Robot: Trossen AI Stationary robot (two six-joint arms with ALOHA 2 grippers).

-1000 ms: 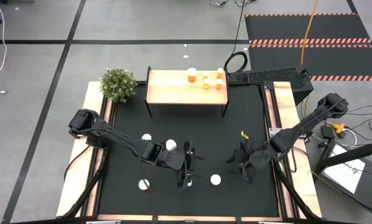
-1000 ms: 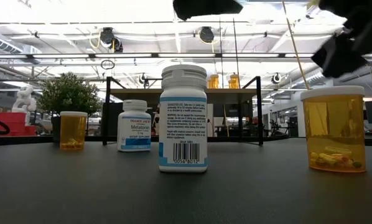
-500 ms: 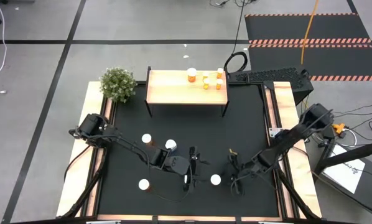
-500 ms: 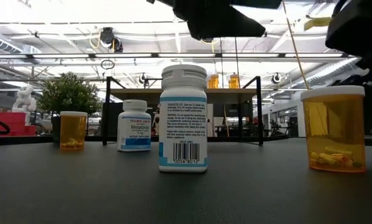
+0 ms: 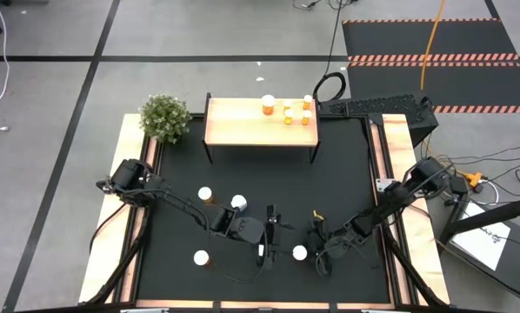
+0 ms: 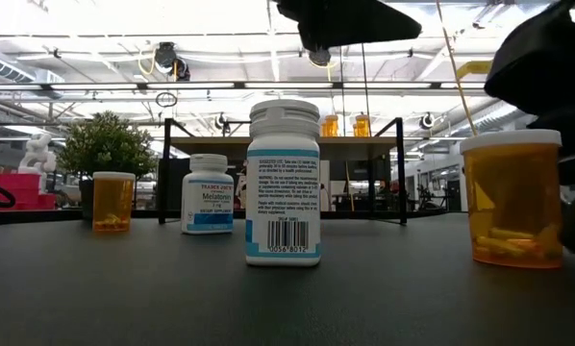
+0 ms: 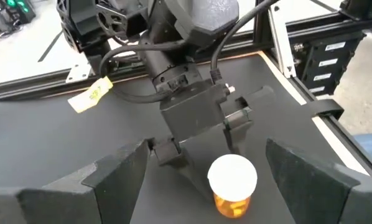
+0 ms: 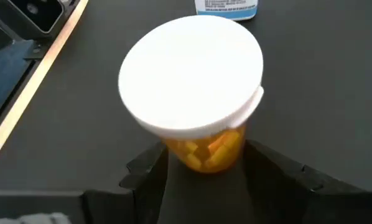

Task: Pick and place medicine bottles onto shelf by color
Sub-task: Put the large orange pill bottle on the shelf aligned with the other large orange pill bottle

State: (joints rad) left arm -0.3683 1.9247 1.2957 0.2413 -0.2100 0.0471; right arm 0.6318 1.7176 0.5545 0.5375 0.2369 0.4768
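An orange bottle with a white cap [image 8: 195,81] stands upright on its base on the black table, near the front [image 5: 300,253]. My right gripper [image 5: 314,252] is low at it, open, one finger on either side of its lower body. My left gripper [image 5: 274,233] hovers open and empty just to the left of it. Two white bottles [image 6: 283,183], [image 6: 208,192] and two other orange ones [image 6: 112,202] stand on the table. Five orange bottles [image 5: 288,110] stand on the right half of the shelf [image 5: 243,126]. My right gripper has its fingers [image 8: 150,168] close against the two sides of the orange bottle's lower body [image 8: 204,149], coming level from the table's right side. I cannot tell whether they touch it. The bottle stands on the table.
A potted plant [image 5: 164,117] stands at the far left corner beside the shelf. Pale wooden rails [image 5: 103,252] run along both sides of the table. A yellow tag [image 7: 89,96] hangs from the right arm. Cables and gear lie beyond the table's right edge.
My right gripper has gone down and toward the table's near-left, from right of centre to the orange bottle, and now has it between its fingers. My left gripper has shifted a little toward the table's right edge and stayed open.
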